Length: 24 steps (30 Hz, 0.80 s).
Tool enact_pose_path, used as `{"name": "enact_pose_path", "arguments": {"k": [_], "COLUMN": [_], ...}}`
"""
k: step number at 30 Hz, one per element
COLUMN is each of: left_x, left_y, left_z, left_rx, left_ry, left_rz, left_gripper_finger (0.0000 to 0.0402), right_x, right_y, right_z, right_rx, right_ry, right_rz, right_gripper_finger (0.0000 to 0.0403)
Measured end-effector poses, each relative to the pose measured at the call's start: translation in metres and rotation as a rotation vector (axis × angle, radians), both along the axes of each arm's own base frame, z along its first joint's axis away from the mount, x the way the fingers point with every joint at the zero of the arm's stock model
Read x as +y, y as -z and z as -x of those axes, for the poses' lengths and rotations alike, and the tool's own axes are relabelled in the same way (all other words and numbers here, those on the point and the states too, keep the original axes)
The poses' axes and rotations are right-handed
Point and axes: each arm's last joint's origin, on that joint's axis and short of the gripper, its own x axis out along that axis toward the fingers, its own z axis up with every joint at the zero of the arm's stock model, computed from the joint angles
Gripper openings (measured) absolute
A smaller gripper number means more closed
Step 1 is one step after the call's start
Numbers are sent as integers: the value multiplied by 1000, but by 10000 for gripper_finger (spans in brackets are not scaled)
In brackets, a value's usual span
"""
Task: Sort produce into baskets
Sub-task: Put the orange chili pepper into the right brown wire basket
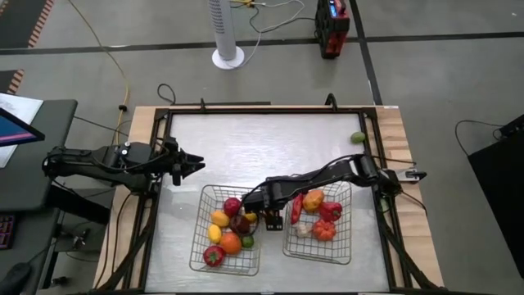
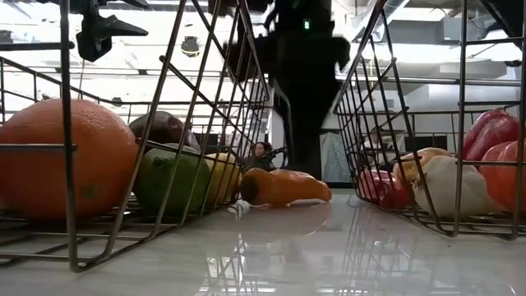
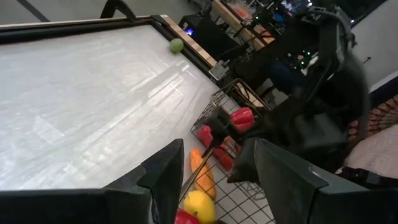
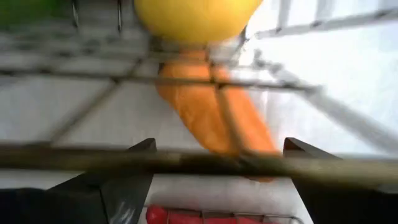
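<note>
Two wire baskets stand near the table's front: the left basket (image 1: 199,246) holds several round pieces of produce, among them an orange (image 2: 62,156). The right basket (image 1: 344,250) holds red and pale pieces. An orange carrot (image 2: 283,187) lies on the table in the gap between them, beside the left basket's wall. My right gripper (image 1: 273,215) points down over the carrot (image 4: 214,112), open, its fingers apart above it. My left gripper (image 1: 195,166) hovers open at the table's left, holding nothing.
A green lime (image 1: 358,138) sits on the metal table top at the far right. A yellow fruit (image 4: 196,15) lies just inside the left basket's wall next to the carrot. A red chili (image 1: 296,209) lies at the right basket's left wall. The table's far half is bare metal.
</note>
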Motion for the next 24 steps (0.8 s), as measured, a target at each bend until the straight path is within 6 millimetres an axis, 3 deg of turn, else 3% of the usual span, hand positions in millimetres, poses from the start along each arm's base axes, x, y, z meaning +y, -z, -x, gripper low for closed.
{"name": "enact_pose_path", "arguments": {"k": [4, 10, 13, 24], "left_x": [0, 0, 0, 0], "left_y": [0, 0, 0, 0], "left_z": [0, 0, 0, 0], "left_rx": [1, 0, 1, 5], "left_ry": [0, 0, 1, 12], "left_rz": [0, 0, 0, 3], "left_gripper_finger": [183, 183, 183, 183], "right_x": [0, -1, 1, -4], "right_y": [-13, -6, 3, -7], "right_z": [0, 3, 11, 59], "right_rx": [-69, -55, -27, -161], "right_ry": [16, 34, 54, 115], "right_rz": [15, 29, 24, -35], "right_gripper_finger": [377, 377, 377, 377]}}
